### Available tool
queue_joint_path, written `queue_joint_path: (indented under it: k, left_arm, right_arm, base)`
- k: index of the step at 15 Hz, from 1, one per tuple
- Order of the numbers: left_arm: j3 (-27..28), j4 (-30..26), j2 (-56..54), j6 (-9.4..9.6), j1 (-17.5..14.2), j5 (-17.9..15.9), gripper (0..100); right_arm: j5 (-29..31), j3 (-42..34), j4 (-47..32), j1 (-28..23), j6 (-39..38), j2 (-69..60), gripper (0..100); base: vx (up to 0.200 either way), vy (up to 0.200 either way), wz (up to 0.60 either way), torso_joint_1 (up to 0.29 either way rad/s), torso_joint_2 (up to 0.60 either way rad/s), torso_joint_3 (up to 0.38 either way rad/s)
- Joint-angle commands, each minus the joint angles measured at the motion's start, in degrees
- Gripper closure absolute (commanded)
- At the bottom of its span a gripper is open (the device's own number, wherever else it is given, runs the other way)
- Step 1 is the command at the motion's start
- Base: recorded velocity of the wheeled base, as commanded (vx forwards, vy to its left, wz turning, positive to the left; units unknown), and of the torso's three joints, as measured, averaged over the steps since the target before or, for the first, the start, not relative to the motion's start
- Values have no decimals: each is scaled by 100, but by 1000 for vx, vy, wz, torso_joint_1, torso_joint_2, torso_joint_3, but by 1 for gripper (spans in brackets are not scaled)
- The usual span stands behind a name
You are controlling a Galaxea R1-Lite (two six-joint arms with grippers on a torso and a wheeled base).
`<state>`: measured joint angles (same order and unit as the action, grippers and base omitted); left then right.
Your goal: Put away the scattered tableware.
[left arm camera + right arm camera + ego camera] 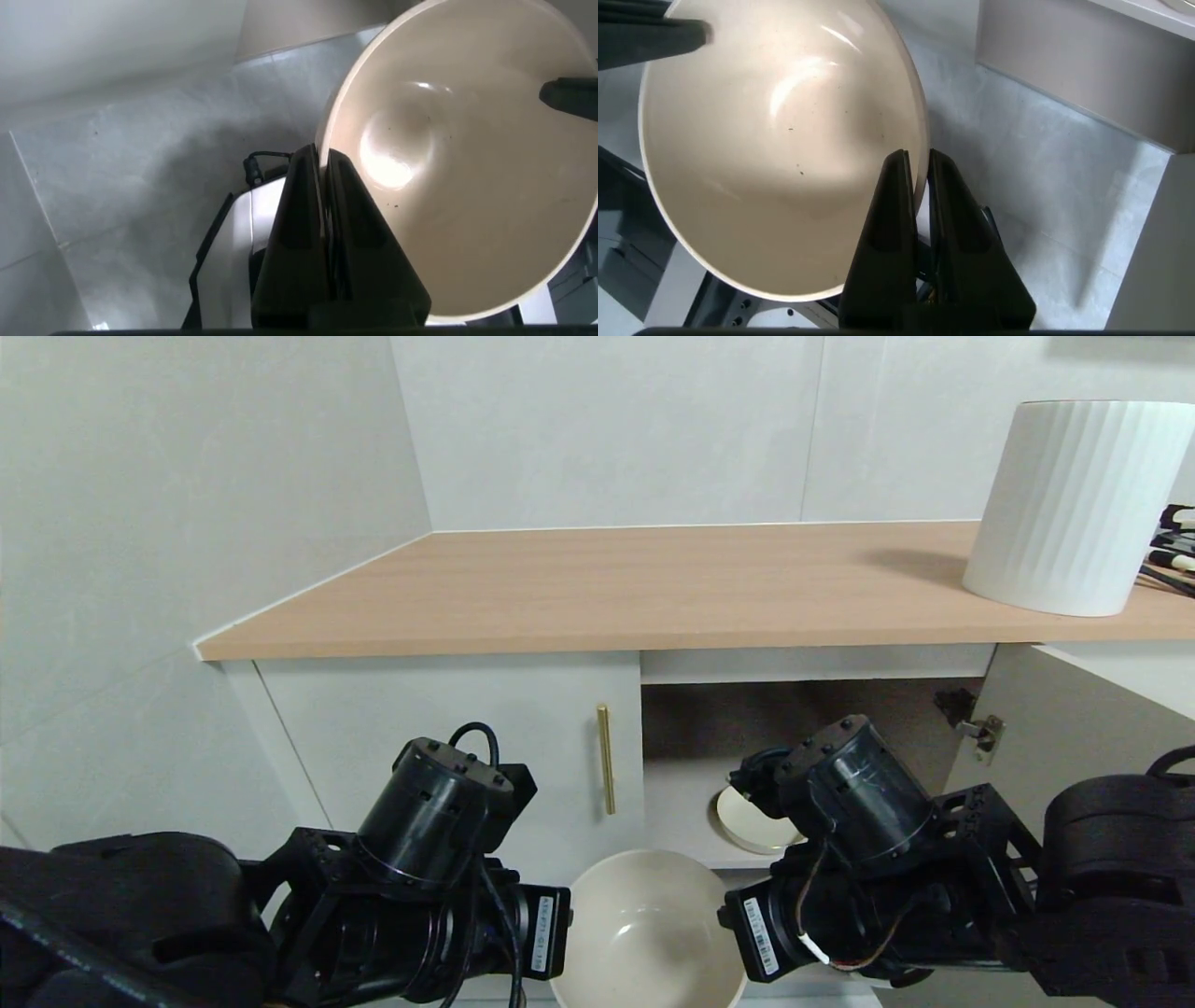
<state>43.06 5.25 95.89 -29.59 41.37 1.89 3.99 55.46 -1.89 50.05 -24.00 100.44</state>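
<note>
The left claw is pressed together on the near-left rim of a cream bowl, one finger inside the rim and one outside, so that it pinches the wall of the bowl. Above and behind that arm, the left cabinet door is closed, with a slim brass handle standing upright near its right edge. The bowl hangs low in the middle between the two arms, in front of the cabinet and off any surface, its mouth facing up and toward the head camera; a few dark specks dot its glossy inside. The pale tiled floor lies beneath it. Just right of the handle the cabinet's right compartment is open, and a cream dish lies flat on its shelf, partly hidden behind the right arm's wrist. The right claw grips the opposite side of the bowl's rim in the same way, its fingers closed with the rim between them. Farther right, the open door swings outward on a metal hinge. The wooden worktop runs across the cabinet's top, and at its right end stands a tall white ribbed container, upright, with some dark items just beside it at the edge.
</note>
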Motion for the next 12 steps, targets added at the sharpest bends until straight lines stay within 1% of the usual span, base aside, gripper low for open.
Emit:
queue_joint_path:
  k: [1,2,3,9,12]
  left_arm:
    - [1,2,-18,-3,2,4,100]
    - [-17,2,-18,-3,2,4,100]
    - [-17,2,-18,-3,2,13,0]
    - [1,2,-18,-3,2,4,0]
    - [10,11,-35,-30,2,13,0]
  right_arm:
    - [6,0,-4,4,1,11,100]
    - [6,0,-4,4,1,11,100]
    - [6,0,-4,4,1,28,100]
    - [14,0,-4,4,1,72,100]
    - [173,0,-4,-48,-8,169,100]
  base:
    - [0,0,0,0,0,0]
    - [0,0,0,0,0,0]
    - [0,0,0,0,0,0]
    - [0,0,0,0,0,0]
    - [0,0,0,0,0,0]
